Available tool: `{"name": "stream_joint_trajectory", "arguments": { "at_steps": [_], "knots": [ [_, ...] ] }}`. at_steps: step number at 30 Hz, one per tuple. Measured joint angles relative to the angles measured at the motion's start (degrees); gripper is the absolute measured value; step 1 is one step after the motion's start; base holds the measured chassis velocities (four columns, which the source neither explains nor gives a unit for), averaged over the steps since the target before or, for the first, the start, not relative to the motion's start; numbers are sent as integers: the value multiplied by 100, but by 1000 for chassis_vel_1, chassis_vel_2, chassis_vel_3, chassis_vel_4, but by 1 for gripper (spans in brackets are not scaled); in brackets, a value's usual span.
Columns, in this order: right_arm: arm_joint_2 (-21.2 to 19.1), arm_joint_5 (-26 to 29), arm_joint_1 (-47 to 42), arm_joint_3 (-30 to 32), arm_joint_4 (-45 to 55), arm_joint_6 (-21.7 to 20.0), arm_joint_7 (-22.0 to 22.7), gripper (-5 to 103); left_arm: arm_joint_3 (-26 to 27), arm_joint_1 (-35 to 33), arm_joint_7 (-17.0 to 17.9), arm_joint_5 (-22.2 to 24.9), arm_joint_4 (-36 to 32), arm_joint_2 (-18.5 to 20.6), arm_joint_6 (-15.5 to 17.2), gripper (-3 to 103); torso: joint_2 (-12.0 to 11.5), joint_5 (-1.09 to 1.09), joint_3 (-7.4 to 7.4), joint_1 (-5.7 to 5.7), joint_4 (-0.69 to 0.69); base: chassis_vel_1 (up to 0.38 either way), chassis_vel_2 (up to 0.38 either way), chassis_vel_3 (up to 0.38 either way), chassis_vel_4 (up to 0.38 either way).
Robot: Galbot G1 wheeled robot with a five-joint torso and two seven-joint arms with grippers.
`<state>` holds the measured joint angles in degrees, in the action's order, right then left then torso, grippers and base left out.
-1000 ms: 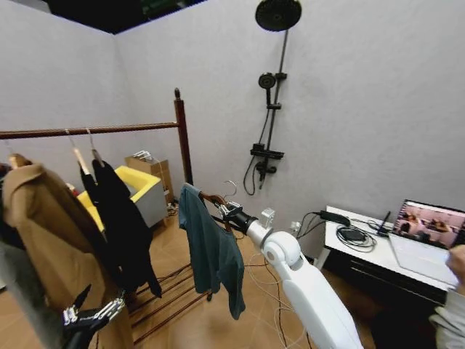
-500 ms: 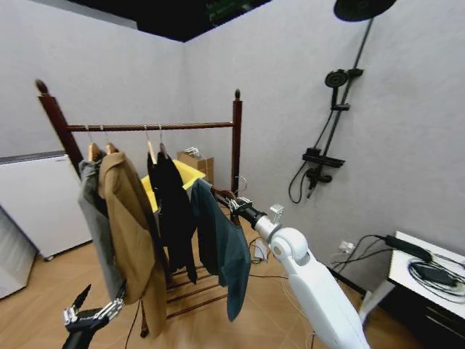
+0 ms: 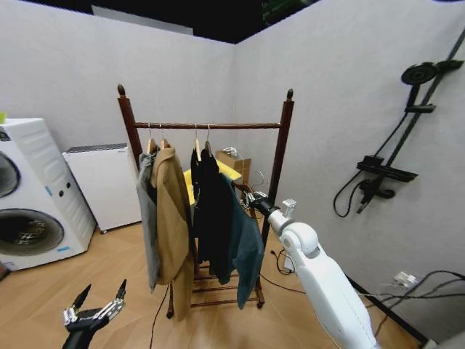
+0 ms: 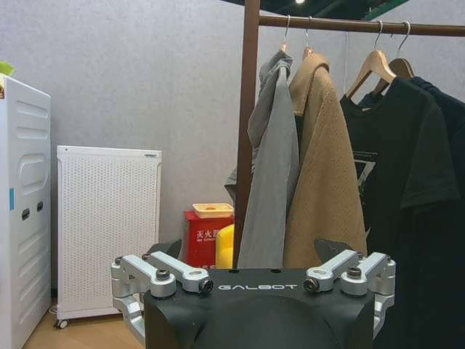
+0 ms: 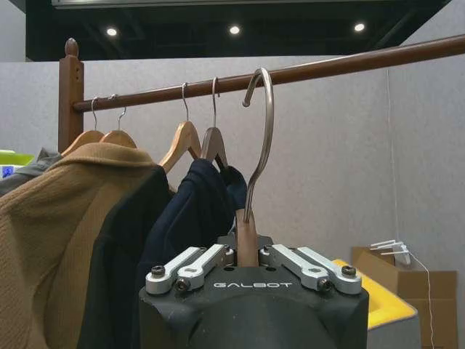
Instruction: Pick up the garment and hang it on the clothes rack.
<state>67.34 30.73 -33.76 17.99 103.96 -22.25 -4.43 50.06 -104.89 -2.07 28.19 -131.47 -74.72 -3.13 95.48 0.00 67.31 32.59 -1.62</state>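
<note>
Right hand (image 5: 247, 265) clamped on garment's hanger (image 5: 256, 167) (black coat (image 3: 212, 218) beside), below rack bar (image 3: 207, 125).

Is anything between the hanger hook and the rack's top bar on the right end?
Nothing visible. The right gripper holds the garment's hanger, and its hook sits just under a bare stretch of the rack's bar. The four hung hangers crowd the other end.

Bright even room light, ceiling spotlights (image 5: 234, 30), bowed wide-angle edges
</note>
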Motion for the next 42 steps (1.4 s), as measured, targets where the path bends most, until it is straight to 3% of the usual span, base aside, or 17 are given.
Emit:
{"name": "stream_joint_trajectory", "arguments": {
  "at_steps": [8, 30, 35, 38, 42],
  "knots": [
    [115, -340, 341, -66, -82, -176, 100, 10, 0, 0, -1, 0, 0, 0, 0, 100, 0, 0, -1, -1, 0, -1, 7, 3, -1],
    [-63, -245, 234, 170, 281, -124, 135, 10, 0, 0, 0, 0, 0, 0, 0, 100, -3, 2, 2, 7, 2, -137, 142, 129, -131],
    [27, -461, 504, 15, 266, -141, 353, 10, 0, 1, -2, 0, 0, 0, 0, 100, -3, 0, 2, 6, -3, -73, 41, 5, -5],
    [-1, -967, 782, -123, 408, -436, 683, 10, 0, -1, -2, 0, 0, 0, 0, 100, 1, -2, -2, -4, 4, 44, 0, -39, 19],
    [-141, -1201, 930, -209, 573, -777, 797, 10, 0, -2, -1, 0, 0, 0, 0, 100, 3, 0, -2, -6, 0, 60, -30, -39, 36]
  ]
}}
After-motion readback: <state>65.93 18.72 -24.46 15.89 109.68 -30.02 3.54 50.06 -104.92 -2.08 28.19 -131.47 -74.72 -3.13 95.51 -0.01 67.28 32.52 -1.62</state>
